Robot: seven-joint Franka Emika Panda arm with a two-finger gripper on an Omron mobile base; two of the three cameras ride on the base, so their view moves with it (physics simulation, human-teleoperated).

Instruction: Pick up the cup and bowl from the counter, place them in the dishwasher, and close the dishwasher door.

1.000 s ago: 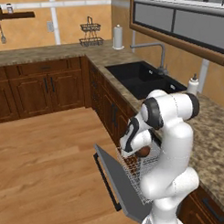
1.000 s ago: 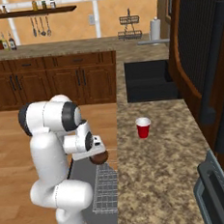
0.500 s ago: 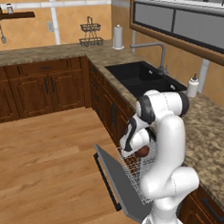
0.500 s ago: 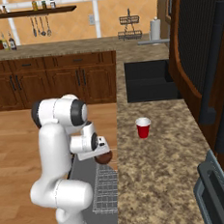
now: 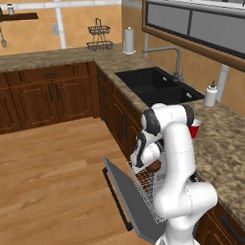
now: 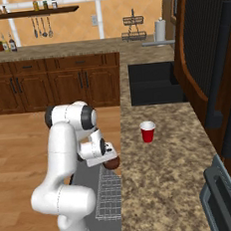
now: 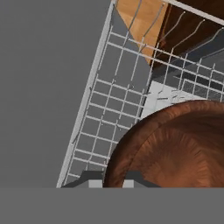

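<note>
My gripper (image 5: 147, 162) is shut on the dark reddish-brown bowl (image 5: 154, 166), which hangs just above the white wire rack (image 5: 153, 189) of the open dishwasher. In the right base view the gripper (image 6: 104, 157) holds the bowl (image 6: 112, 163) beside the counter (image 6: 164, 188) edge, over the rack (image 6: 109, 197). The grey dishwasher door (image 5: 123, 195) lies folded down toward the floor. The hand view has the bowl (image 7: 175, 148) large at lower right, with rack wires (image 7: 116, 109) and the door (image 7: 48, 87) beneath. On the counter (image 5: 230, 155) stands the red cup (image 6: 147, 132), partly behind my arm (image 5: 194, 128).
A black sink (image 5: 155, 86) with a faucet (image 5: 175, 60) lies further along the counter, a soap bottle (image 5: 211, 94) beside it. A grey toaster oven (image 6: 228, 196) sits at the near right. Dark wood cabinets (image 5: 48, 97) line the far wall beyond open wooden floor (image 5: 51, 172).
My arm's upper links have swung a little toward the counter. The hand with the bowl has edged slightly toward the counter over the rack.
</note>
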